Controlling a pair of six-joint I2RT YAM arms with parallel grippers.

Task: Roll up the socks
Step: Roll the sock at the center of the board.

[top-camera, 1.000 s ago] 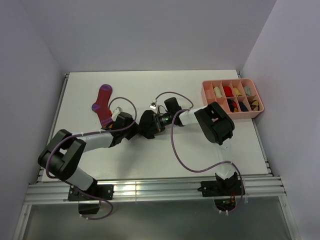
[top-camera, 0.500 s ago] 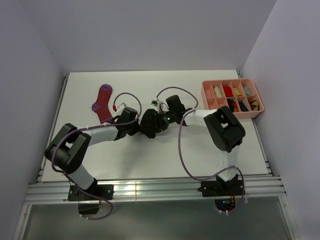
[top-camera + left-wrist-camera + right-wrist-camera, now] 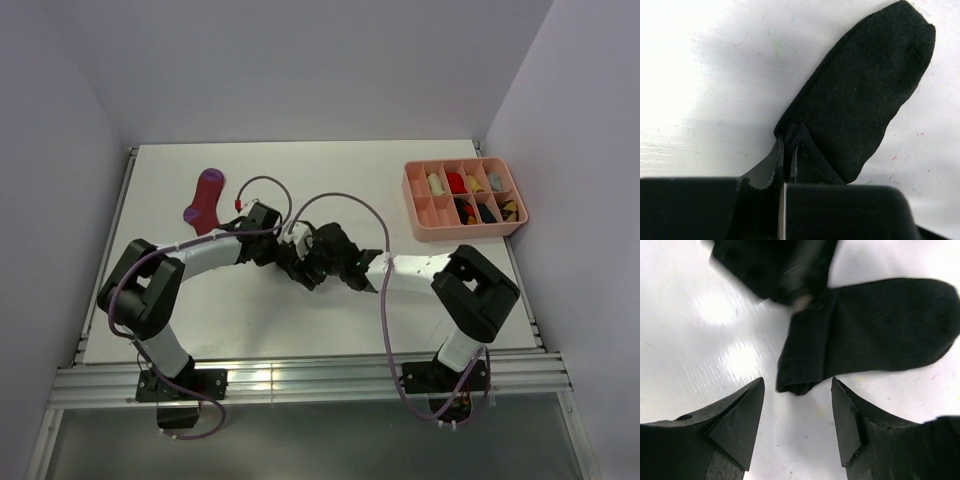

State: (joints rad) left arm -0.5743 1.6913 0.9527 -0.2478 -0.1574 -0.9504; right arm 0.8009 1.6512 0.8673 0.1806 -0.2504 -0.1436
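A black ankle sock [image 3: 865, 90] lies flat on the white table. My left gripper [image 3: 789, 150] is shut on the sock's near edge, which bunches between the fingers. In the right wrist view the same sock [image 3: 875, 335] lies just past my right gripper [image 3: 797, 385], which is open with only bare table between its fingers. From above, the left gripper [image 3: 283, 256] and the right gripper [image 3: 308, 272] meet at mid-table and hide most of the black sock. A magenta sock [image 3: 205, 200] lies alone at the back left.
A pink compartment tray [image 3: 415, 205] holding several rolled items stands at the back right. Purple cables loop over both arms. White walls close in the table at the back and both sides.
The left gripper has shut on the black sock. The right gripper has opened, let go, and turned as its arm swung toward the near edge.
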